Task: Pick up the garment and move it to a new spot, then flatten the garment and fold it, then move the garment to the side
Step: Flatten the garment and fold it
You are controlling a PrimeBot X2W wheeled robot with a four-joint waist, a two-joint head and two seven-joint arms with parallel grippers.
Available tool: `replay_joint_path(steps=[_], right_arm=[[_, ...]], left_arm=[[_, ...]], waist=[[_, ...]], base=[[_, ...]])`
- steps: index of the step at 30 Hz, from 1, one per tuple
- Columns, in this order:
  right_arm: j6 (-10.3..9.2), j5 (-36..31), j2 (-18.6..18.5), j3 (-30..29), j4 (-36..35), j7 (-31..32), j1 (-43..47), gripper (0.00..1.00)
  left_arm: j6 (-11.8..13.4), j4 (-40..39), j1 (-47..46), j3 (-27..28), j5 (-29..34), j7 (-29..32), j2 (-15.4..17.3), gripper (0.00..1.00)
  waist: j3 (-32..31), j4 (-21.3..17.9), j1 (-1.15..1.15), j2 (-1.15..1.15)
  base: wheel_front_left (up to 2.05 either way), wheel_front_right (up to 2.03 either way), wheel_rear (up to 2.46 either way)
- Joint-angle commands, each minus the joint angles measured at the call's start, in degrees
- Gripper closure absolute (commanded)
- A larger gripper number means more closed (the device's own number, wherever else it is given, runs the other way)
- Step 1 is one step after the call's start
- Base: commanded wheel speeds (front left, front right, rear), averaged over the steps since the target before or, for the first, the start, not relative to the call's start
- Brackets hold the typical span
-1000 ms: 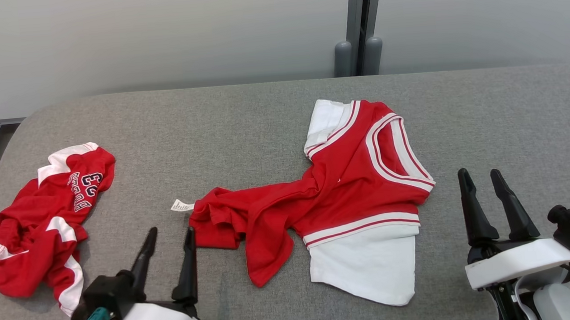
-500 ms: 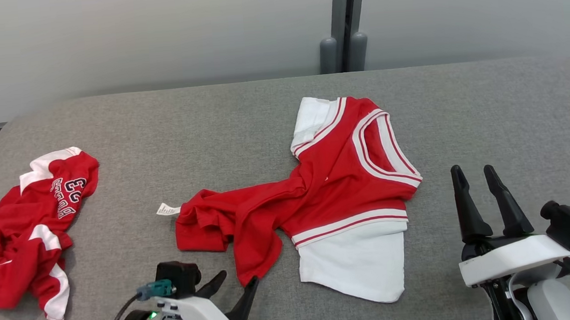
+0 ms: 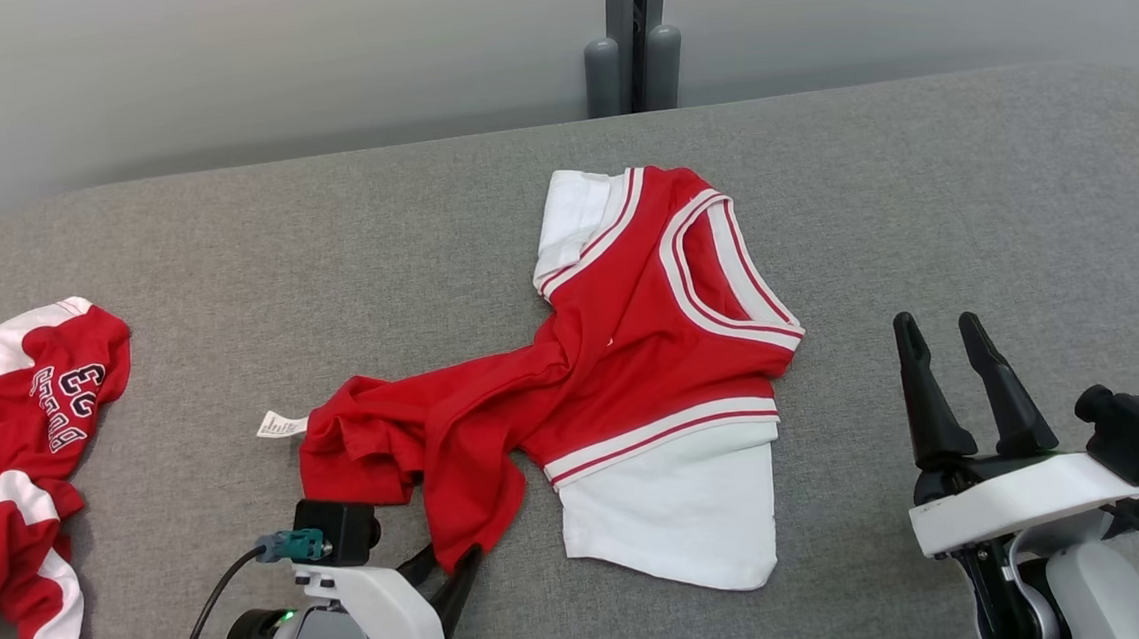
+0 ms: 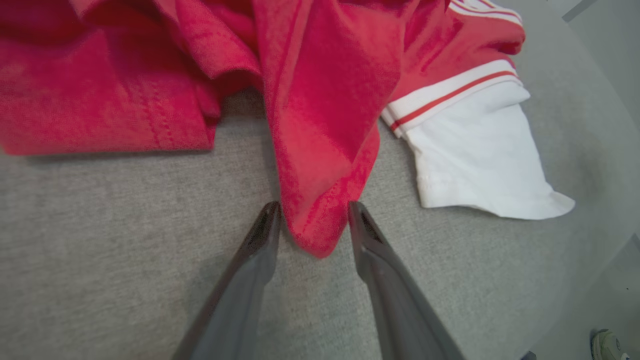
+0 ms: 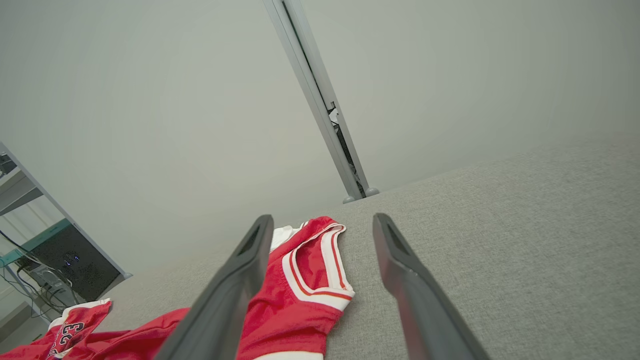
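The left gripper point(image 3: 444, 574) reaches in low from the near edge of the grey table point(image 3: 921, 185), its white wrist housing turned so the 2 dark fingers angle up and to the right toward the garment point(image 3: 652, 354). In the left wrist view the gripper point(image 4: 314, 207) is parted, its fingers lying close to the tabletop on either side of the hanging red corner of the garment point(image 4: 325, 100); the cloth sits between them and the jaws have not closed on it.

The red-and-white garment lies crumpled near the middle of the table, neckline toward the far right, 1 white sleeve spread toward the near edge, and a small white tag point(image 3: 281, 425) at its left end.

The right gripper point(image 3: 934, 324) is raised off the surface at the lower right, well apart from the cloth, fingers pointing away from the robot, spread and holding nothing. Its own camera frames the garment's point(image 5: 305, 295) collar beyond the gripper, between its fingers.

A 2nd red garment point(image 3: 19, 468) marked 33 lies bunched at the table's far left.
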Motion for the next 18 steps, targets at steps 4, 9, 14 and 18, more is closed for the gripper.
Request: replay_joint_path(steps=[4,9,14,18], right_arm=[[0.03,0.1,0.0,-0.2,0.2,-0.3,-0.7,0.00],[0.03,-0.1,0.1,-0.6,0.3,-0.3,-0.6,0.00],[0.03,-0.1,0.2,-0.5,-0.2,-0.3,-0.7,0.00],[0.03,0.3,0.2,-0.5,-1.0,-0.3,-1.9,0.00]], left_arm=[[-0.3,0.2,-2.0,-1.4,-1.1,-1.4,1.0,1.00],[-0.2,-4.1,-3.1,-0.7,-1.3,-4.1,3.2,1.00],[0.2,-12.4,-5.6,2.2,-1.4,-2.1,7.9,1.00],[0.2,-14.9,-10.6,4.1,-2.3,3.0,12.7,1.00]], waist=[[0.4,-0.3,0.00,0.00],[0.1,-0.4,0.00,0.00],[0.6,-1.1,0.00,0.00],[2.3,-2.5,0.00,0.00]], base=[[0.00,0.00,0.00],[0.00,0.00,0.00],[0.00,0.00,0.00],[0.00,0.00,0.00]])
